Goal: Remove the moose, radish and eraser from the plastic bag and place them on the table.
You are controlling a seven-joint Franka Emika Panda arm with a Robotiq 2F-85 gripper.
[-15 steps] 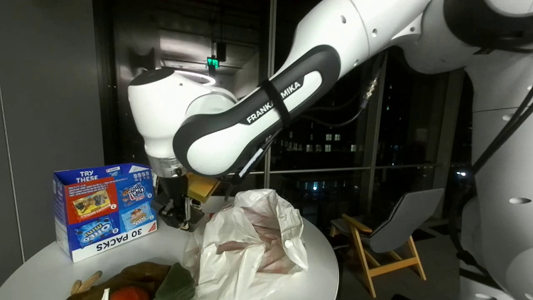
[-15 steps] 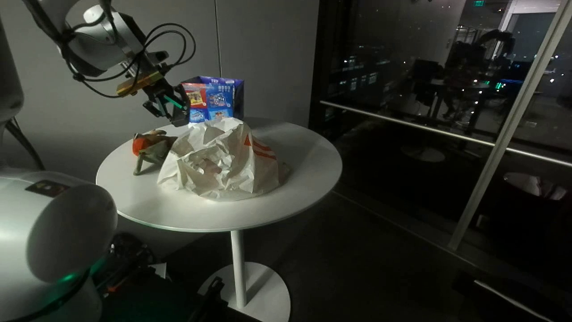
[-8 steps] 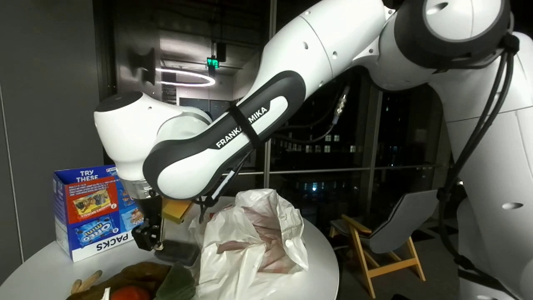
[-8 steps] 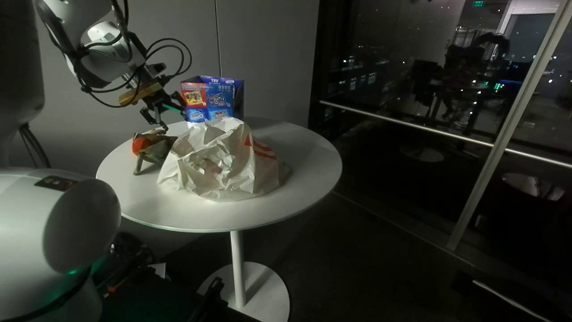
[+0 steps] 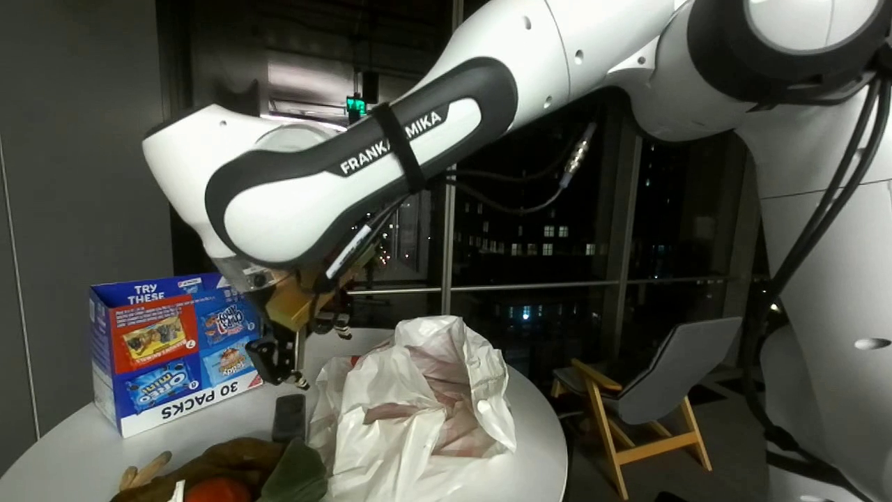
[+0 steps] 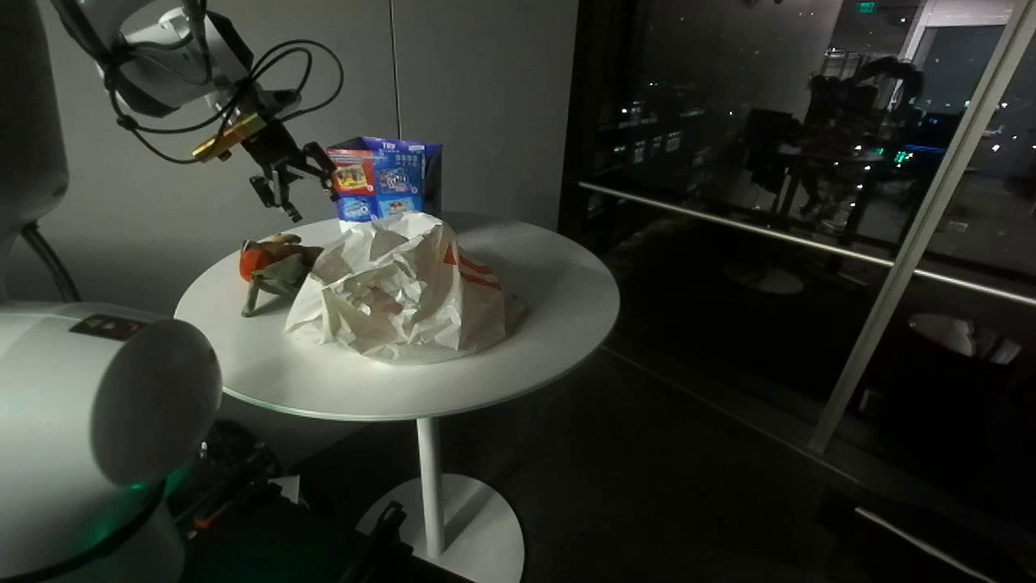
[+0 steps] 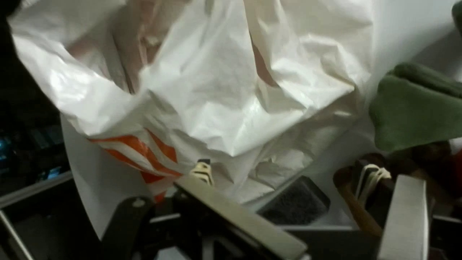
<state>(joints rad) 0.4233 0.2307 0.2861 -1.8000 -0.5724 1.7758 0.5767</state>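
Observation:
The dark eraser (image 5: 288,417) lies on the white table (image 5: 540,453) beside the bag. It also shows in the wrist view (image 7: 296,200), below and between the fingers. My gripper (image 5: 322,355) is open and empty above it; in the other view the spread fingers (image 6: 314,204) hold nothing. The brown moose with green cloth (image 5: 237,464) lies on the table near the bag, also in an exterior view (image 6: 283,271). A red thing (image 5: 219,489) sits against the moose; I cannot tell whether it is the radish. The crumpled white plastic bag (image 5: 418,411) stands mid-table; its inside is mostly hidden.
A blue snack box (image 5: 174,355) stands on the table right behind the gripper, also in an exterior view (image 6: 388,178). The round table's edge (image 6: 558,364) lies beyond the bag. A grey chair (image 5: 648,376) stands away from the table.
The gripper lowered with the eraser beside the bag, opened, and rose. The eraser now lies on the table. The bag and moose have not moved.

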